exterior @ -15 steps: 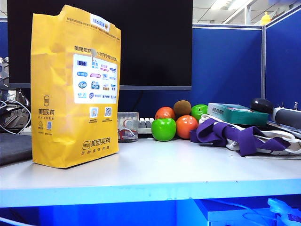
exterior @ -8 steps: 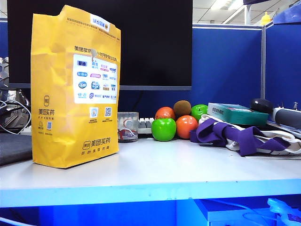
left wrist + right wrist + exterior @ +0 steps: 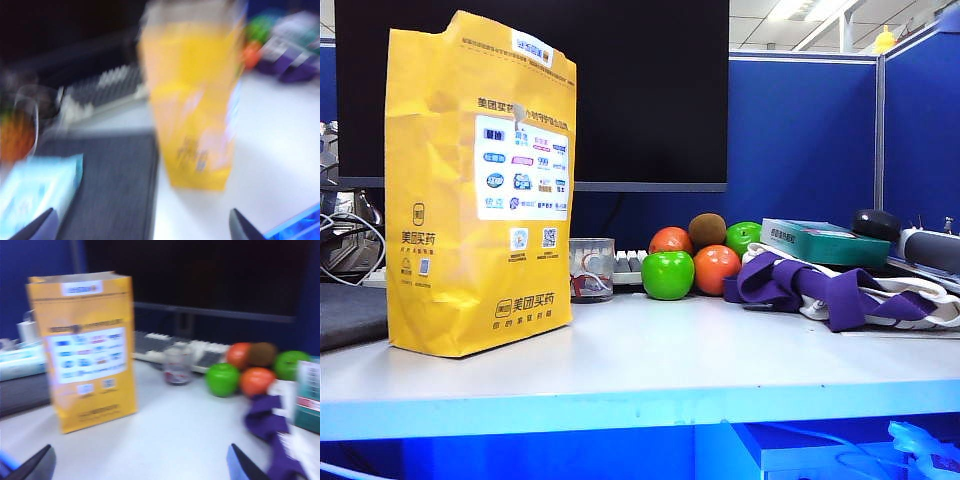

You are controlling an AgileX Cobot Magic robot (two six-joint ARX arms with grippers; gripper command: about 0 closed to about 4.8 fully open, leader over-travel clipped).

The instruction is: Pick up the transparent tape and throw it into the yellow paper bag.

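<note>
Office desk w/ blue partition walls and a big dark monitor (image 3: 650,90) at the back; a white tabletop (image 3: 650,360) is filling the lower part of the exterior view. The yellow paper bag (image 3: 480,185) is standing upright at the left of that view, crinkled top up, white logo panel and QR code facing the camera. Just beside the bag's right edge a clear glass cup (image 3: 591,268) w/ red-white contents is sitting in front of a keyboard (image 3: 628,266). Right of the cup, fruit is lying in a cluster: two green apples, front one (image 3: 668,274), two orange fruits (image 3: 716,268) and a brown kiwi-like one (image 3: 708,230). Further right, purple-and-white cloth (image 3: 830,290) is lying under a teal box (image 3: 825,241). No arm is showing in the exterior view. The transparent tape can't be made out in any view. Left gripper (image 3: 145,227): only two dark fingertips are showing at the frame's edge, spread wide, nothing between them; that view is badly blurred, w/ the bag, a dark mat (image 3: 107,185) and a pale blue packet (image 3: 35,187) beyond. Right gripper (image 3: 142,465): fingertips likewise wide apart and holding nothing, looking across the table at the bag, cup and fruit.
</note>
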